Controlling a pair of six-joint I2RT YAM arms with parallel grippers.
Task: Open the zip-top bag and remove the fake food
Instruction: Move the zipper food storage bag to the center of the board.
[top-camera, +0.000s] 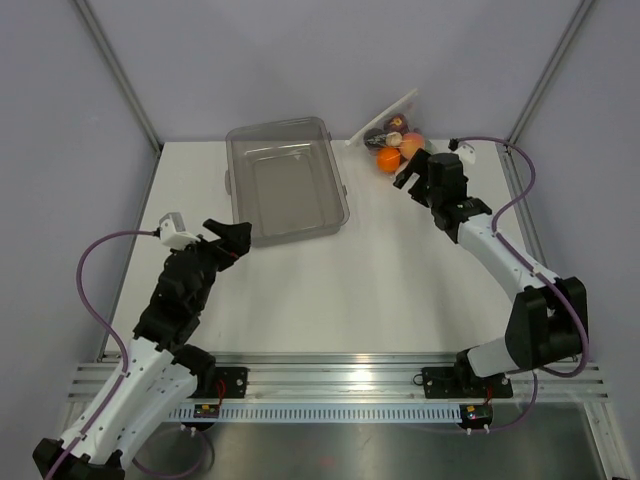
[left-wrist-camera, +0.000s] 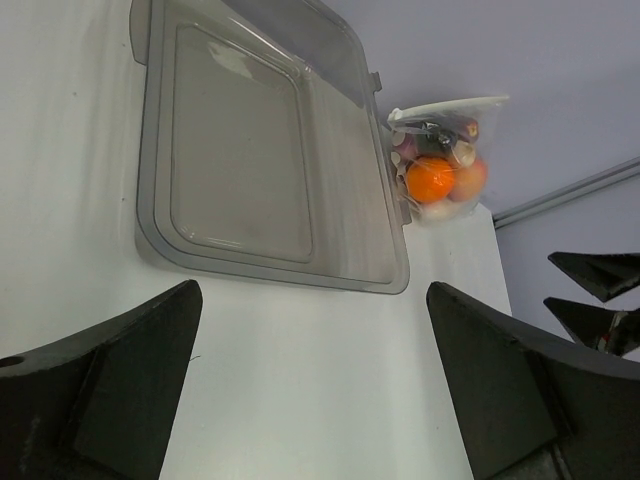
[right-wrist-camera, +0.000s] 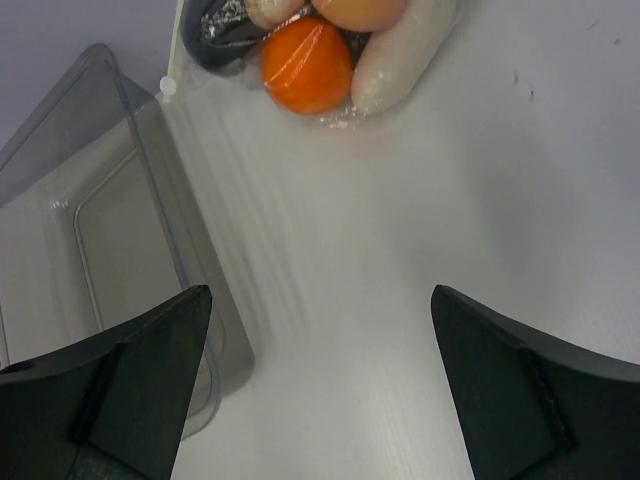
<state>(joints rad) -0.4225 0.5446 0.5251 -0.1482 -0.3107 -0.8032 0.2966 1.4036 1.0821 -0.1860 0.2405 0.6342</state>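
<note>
White tabletop (top-camera: 380, 290), grey walls. Clear soft-plastic zip-top bag (top-camera: 392, 125) w/ small coloured plastic fake food (top-camera: 388, 160) lies at far-right corner, directly ahead of right gripper (top-camera: 410, 180), jaws spread, empty. Left gripper (top-camera: 232, 235), likewise spread, is well apart.

In the right wrist view the picture's top edge cuts off most of the zip-top bag (right-wrist-camera: 330, 50). A dark piece, an orange piece (right-wrist-camera: 307, 65), part of a peach piece (right-wrist-camera: 365, 10) and a white piece (right-wrist-camera: 400, 60) show. The worktop (right-wrist-camera: 400, 250) near it is streaked with blur, and the clear bin (right-wrist-camera: 110, 230) runs off the left edge. From above, the darker fake food (top-camera: 385, 128) is too small to tell apart. In the left wrist view the right arm's fingers (left-wrist-camera: 600, 270) are cut by the right edge.
</note>
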